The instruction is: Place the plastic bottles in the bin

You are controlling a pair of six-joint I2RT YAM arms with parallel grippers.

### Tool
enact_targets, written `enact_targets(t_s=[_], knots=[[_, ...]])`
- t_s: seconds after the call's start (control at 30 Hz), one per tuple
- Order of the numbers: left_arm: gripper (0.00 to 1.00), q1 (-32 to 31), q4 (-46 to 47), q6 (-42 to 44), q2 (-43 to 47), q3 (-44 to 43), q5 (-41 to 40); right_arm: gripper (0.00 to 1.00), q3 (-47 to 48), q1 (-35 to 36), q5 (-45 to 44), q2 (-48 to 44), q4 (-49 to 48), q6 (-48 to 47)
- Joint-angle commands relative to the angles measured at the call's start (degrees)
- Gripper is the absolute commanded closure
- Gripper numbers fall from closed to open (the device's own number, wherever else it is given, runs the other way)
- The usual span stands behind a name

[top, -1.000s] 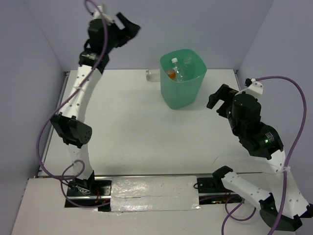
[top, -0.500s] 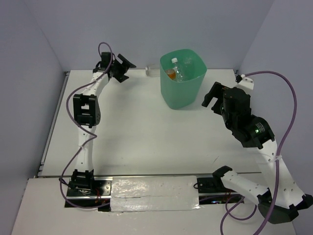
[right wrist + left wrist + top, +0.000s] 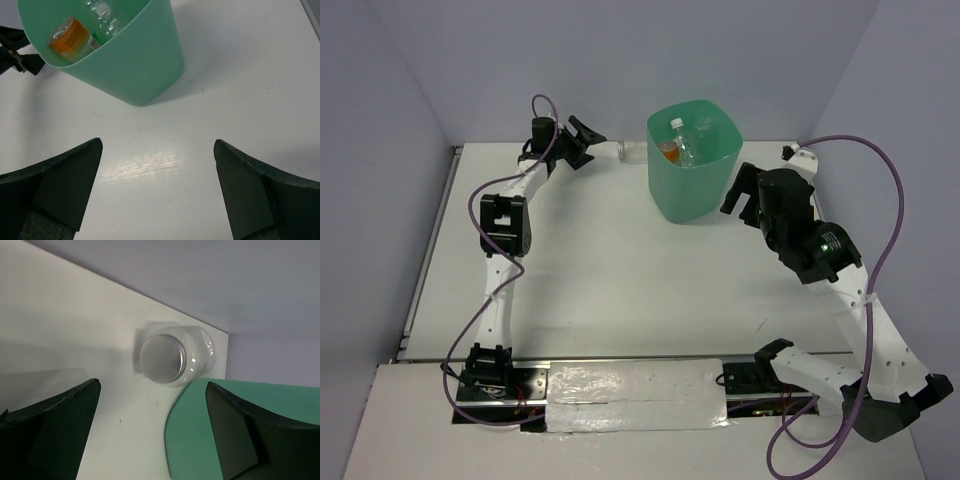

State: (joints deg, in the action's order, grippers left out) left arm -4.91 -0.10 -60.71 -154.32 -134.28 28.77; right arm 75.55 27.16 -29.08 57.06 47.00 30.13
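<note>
The mint-green bin (image 3: 692,185) stands at the back middle of the table. Inside it lie a clear bottle with a white cap (image 3: 678,135) and a bottle with orange ends (image 3: 667,152); the orange one also shows in the right wrist view (image 3: 70,36). One clear bottle (image 3: 632,151) lies on the table behind the bin's left side; in the left wrist view (image 3: 172,357) its end faces me. My left gripper (image 3: 588,140) is open, low, just left of that bottle. My right gripper (image 3: 745,192) is open and empty, right of the bin (image 3: 130,60).
Grey walls close the table on the left, back and right. The lying bottle sits close to the back wall and the bin's side (image 3: 200,435). A taped strip (image 3: 635,395) runs along the near edge between the arm bases.
My left arm has come down from high up to table level. My right gripper has moved slightly left and down toward the bin.
</note>
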Motion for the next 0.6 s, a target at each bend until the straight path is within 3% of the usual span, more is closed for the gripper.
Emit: enact_targets(t_s=[0.0, 0.27, 0.57], knots=[[0.01, -0.19, 7.57, -3.09, -3.00, -3.35, 3.13, 0.00, 1.80, 0.35, 0.51, 0.51, -2.62, -0.69], [0.01, -2.03, 12.04, -9.68, -7.83, -6.08, 1.64, 0.00, 1.27, 0.35, 0.95, 1.21, -3.06, -0.69], [0.01, -4.93, 18.90, -19.96, -13.11, -10.83, -7.58, 0.00, 1.62, 0.35, 1.40, 2.00, -3.59, -0.42]])
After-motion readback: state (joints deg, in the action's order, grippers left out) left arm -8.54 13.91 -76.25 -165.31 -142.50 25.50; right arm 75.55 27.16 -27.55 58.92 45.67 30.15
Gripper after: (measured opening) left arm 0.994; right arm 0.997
